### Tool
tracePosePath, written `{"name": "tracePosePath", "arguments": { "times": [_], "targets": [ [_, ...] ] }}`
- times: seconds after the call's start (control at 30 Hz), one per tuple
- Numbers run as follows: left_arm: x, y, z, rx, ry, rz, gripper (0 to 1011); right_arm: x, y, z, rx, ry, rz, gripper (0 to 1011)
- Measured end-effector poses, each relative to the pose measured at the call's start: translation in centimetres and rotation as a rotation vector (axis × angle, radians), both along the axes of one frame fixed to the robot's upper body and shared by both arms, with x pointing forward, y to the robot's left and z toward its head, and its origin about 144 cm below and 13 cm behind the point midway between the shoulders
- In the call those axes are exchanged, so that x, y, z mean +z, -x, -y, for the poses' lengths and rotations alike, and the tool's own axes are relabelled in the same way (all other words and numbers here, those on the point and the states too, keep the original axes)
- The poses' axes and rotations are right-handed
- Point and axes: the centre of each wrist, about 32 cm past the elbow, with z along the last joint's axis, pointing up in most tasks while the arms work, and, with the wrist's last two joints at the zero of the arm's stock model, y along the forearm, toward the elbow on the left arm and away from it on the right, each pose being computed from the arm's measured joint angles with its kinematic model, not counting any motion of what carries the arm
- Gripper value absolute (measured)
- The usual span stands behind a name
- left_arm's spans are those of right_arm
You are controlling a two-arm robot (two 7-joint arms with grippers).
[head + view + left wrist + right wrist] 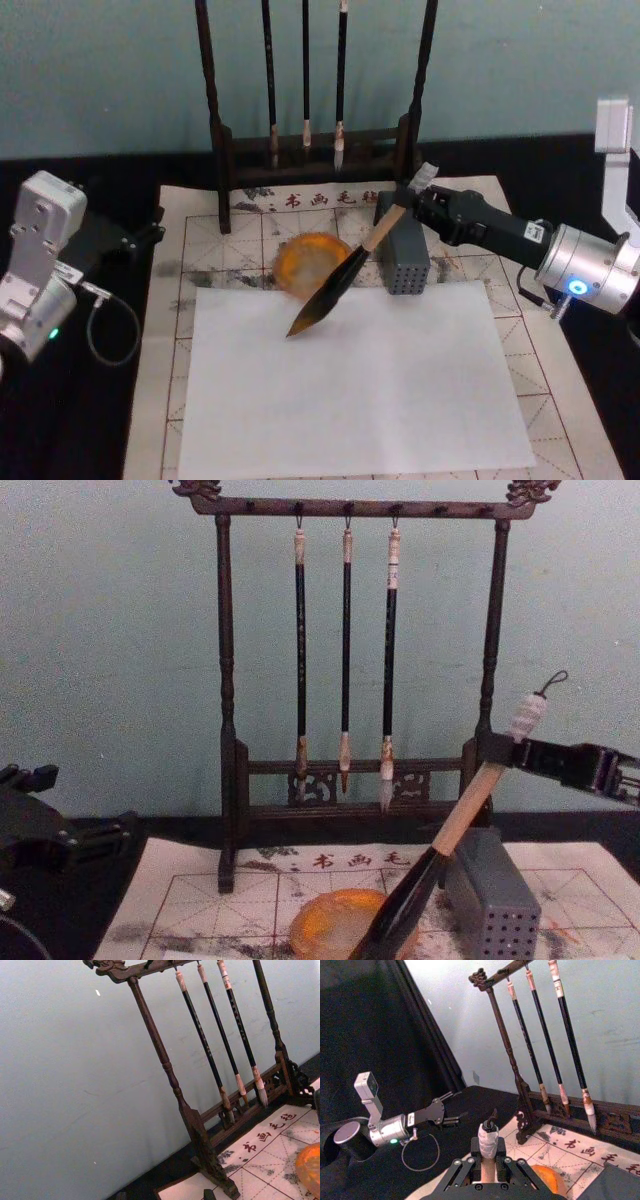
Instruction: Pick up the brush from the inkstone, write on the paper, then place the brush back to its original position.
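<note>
Okay, my right gripper (406, 200) clamps the brush (345, 275), tip below cut off chest-side; left gripper's (153, 226) jaws apart; paper (205, 240) reads 书画毛.

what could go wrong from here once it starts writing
1. The right gripper clamps the brush near its end cap, so the tip could swing or slip under pressure.
2. The grey block stands just beneath the handle; lowering might knock it.
The left gripper is parked aside.

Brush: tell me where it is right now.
In the head view the brush hangs tilted from the right hand, between the inkstone and the grey block, tip at the far edge of the white sheet.
</note>
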Motion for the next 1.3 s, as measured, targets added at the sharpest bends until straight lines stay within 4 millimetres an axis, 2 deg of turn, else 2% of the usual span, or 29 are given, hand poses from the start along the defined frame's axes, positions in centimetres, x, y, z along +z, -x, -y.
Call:
{"name": "tracePosePath", "arguments": {
  "times": [1.3],
  "targets": [
    [0.00,0.00,0.00,0.000,0.000,0.000,1001,-0.10,-0.22,0.54,-0.017,0.051,-0.005,182]
  ]
}}
